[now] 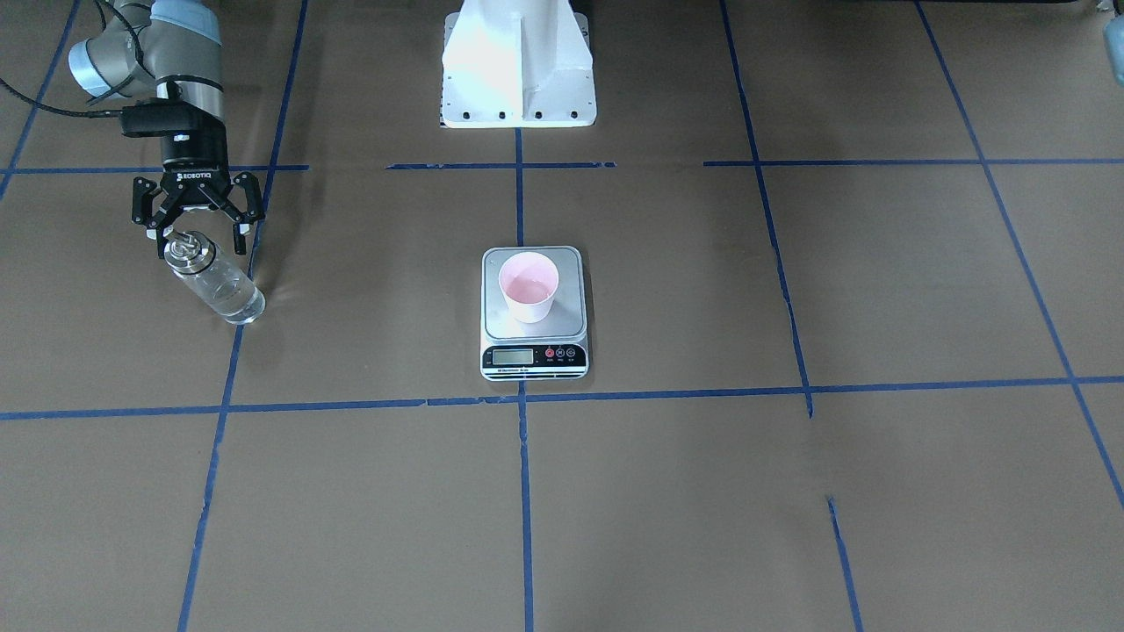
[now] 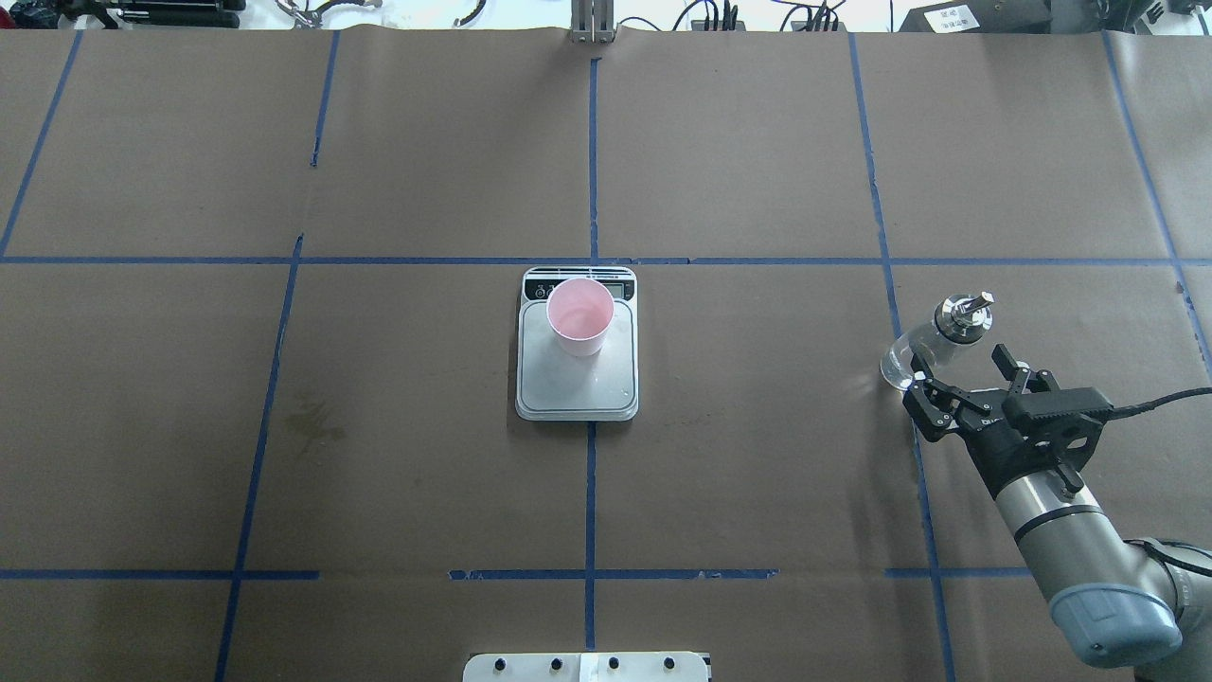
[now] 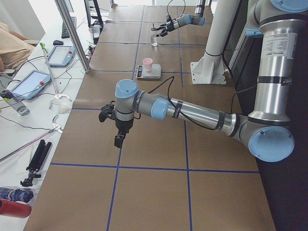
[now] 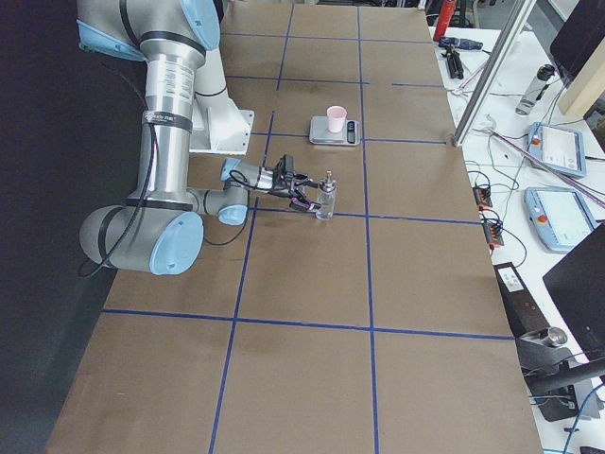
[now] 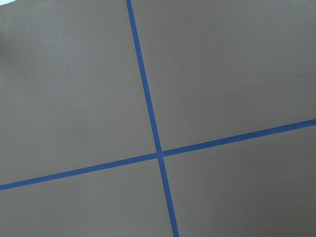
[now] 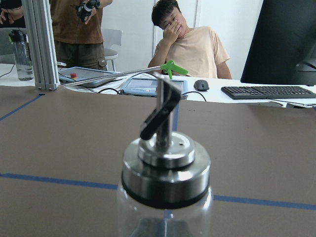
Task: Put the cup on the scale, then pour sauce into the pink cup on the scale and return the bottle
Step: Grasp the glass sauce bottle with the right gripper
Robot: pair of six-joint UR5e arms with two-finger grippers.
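The cup (image 1: 528,285) stands on the scale (image 1: 571,326). The right jaws gape wide just beside the upright bottle (image 1: 217,287). The left jaws are empty.

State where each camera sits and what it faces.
Front-facing: across the table, down on the scale; right claw shows.
Overhead: from behind, downward; right arm shows.
Exterior left: table's end; left arm near.
Exterior right: opposite end; right arm near.
Left wrist: faces taped table; no body.
Right wrist: faces the bottle; no body.
Shared: cup on scale, first four.
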